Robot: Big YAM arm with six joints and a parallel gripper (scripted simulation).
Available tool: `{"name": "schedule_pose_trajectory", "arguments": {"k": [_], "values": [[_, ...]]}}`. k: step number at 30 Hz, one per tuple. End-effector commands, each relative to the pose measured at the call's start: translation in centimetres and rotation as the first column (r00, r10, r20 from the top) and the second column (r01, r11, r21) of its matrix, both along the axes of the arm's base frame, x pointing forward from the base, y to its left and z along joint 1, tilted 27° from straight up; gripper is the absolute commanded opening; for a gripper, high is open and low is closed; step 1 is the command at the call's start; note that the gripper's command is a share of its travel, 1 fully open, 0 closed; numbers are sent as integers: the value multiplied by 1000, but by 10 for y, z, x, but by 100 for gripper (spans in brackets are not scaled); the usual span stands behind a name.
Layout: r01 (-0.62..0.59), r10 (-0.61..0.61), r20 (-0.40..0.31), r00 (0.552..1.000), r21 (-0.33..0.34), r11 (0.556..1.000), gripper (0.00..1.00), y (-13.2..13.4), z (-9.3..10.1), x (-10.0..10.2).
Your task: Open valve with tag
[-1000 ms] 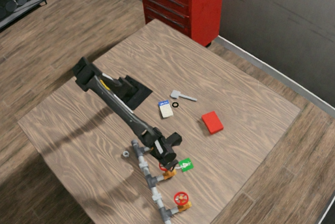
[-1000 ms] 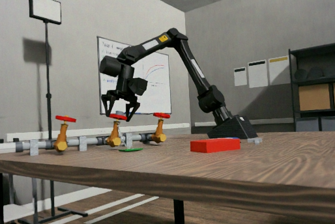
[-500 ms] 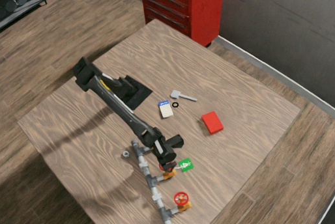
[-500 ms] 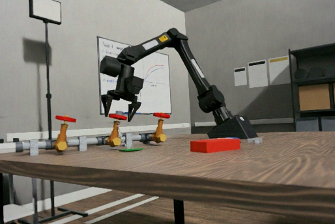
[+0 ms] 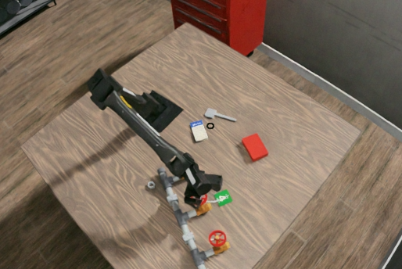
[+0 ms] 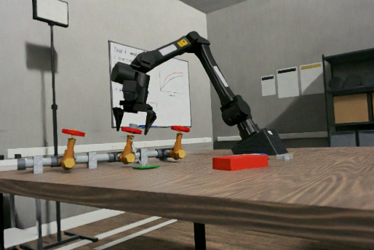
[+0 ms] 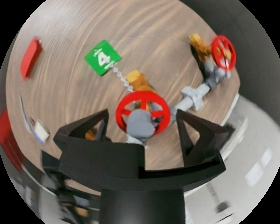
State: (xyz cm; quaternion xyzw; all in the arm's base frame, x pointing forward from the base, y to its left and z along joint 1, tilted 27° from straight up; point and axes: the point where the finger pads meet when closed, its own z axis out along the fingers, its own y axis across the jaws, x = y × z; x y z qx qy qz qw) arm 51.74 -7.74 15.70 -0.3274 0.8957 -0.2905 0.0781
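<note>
A grey pipe [image 6: 96, 157] carries three brass valves with red handwheels. The middle valve [image 6: 131, 130] has a green tag [image 5: 223, 198] chained to it; the tag lies flat on the table and shows a white mark that looks like a 4 in the wrist view [image 7: 103, 58]. My gripper [image 6: 134, 119] hangs open straight over the middle handwheel [image 7: 141, 107], one finger on each side of the rim, not touching it. The near valve [image 5: 217, 244] and the far valve [image 6: 180, 129] stand apart from my fingers. The far valve is hidden under my arm in the top view.
A red block [image 5: 254, 146], a white card box [image 5: 199, 130], a small black ring [image 5: 210, 125], a grey key-shaped tool [image 5: 219, 114] and a grey nut [image 5: 149, 183] lie on the table. My arm's base [image 5: 158, 107] stands at the far left. A red cabinet [image 5: 224, 19] stands behind the table.
</note>
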Motion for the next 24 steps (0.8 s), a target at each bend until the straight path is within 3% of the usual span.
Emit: {"name": "schedule_pose_trajectory", "arguments": {"k": [1, 5, 9, 11, 12, 18, 24], "values": [[272, -292, 158, 943, 135, 953, 100, -1, 9, 3], [416, -471, 230, 852, 248, 875, 100, -1, 11, 5], [531, -633, 272, 725, 365, 765, 100, -1, 11, 5], [531, -633, 272, 725, 365, 765, 100, -1, 11, 5], [587, -725, 284, 628, 438, 680, 100, -1, 11, 5], [657, -892, 268, 363, 605, 449, 100, -1, 11, 5], [638, -979, 191, 69, 746, 191, 100, -1, 13, 6]]}}
